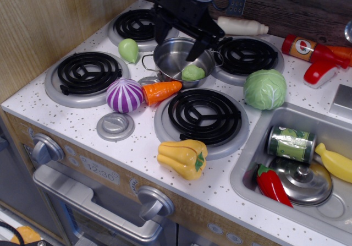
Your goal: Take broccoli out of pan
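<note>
The broccoli (192, 72), a small light green lumpy piece, lies inside the pan (166, 64) against its front right wall. The pan is a shiny steel pot with wire handles, standing between the burners at the back centre of the stove. My black gripper (176, 44) hangs just over the pan, slightly behind and left of the broccoli. Its fingers (194, 50) are spread apart and hold nothing. It does not touch the broccoli.
A pale green pear piece (128, 49) lies left of the pan. A purple onion (125, 96) and a carrot (161, 91) lie in front of it. A cabbage (265, 89) sits to the right, a yellow pepper (183, 158) at the front. The sink (250, 169) holds several items.
</note>
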Controlling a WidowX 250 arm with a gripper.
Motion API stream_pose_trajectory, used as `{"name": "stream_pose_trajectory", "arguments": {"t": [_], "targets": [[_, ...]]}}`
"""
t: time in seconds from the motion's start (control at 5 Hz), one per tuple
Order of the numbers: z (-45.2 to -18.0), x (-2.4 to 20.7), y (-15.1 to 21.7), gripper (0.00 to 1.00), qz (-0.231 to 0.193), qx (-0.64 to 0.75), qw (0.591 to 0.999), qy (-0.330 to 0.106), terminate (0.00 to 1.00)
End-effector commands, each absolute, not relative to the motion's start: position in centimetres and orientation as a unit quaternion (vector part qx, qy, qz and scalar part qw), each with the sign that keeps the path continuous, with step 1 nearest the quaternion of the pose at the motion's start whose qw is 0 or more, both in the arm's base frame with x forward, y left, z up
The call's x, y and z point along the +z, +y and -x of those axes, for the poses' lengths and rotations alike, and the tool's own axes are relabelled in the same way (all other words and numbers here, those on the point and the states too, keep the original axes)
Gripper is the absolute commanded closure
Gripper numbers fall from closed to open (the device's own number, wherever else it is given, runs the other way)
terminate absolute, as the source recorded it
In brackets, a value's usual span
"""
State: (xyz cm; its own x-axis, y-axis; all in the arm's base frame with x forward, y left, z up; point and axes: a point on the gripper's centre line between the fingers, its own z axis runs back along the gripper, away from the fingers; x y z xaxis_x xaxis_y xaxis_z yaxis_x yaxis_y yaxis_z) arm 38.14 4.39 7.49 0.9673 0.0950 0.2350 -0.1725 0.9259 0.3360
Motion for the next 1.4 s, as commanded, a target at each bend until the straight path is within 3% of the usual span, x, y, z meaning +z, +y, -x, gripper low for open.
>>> {"name": "stream_pose_trajectory", "arguments": {"t": [0.0,1.2], "targets": [[-40.5,7.4,4.6,0.0,-0.153,0.044,0.977,-0.145,0.0],[-42.3,2.0,4.5,0.0,-0.079,0.01,0.983,-0.166,0.0]]}}
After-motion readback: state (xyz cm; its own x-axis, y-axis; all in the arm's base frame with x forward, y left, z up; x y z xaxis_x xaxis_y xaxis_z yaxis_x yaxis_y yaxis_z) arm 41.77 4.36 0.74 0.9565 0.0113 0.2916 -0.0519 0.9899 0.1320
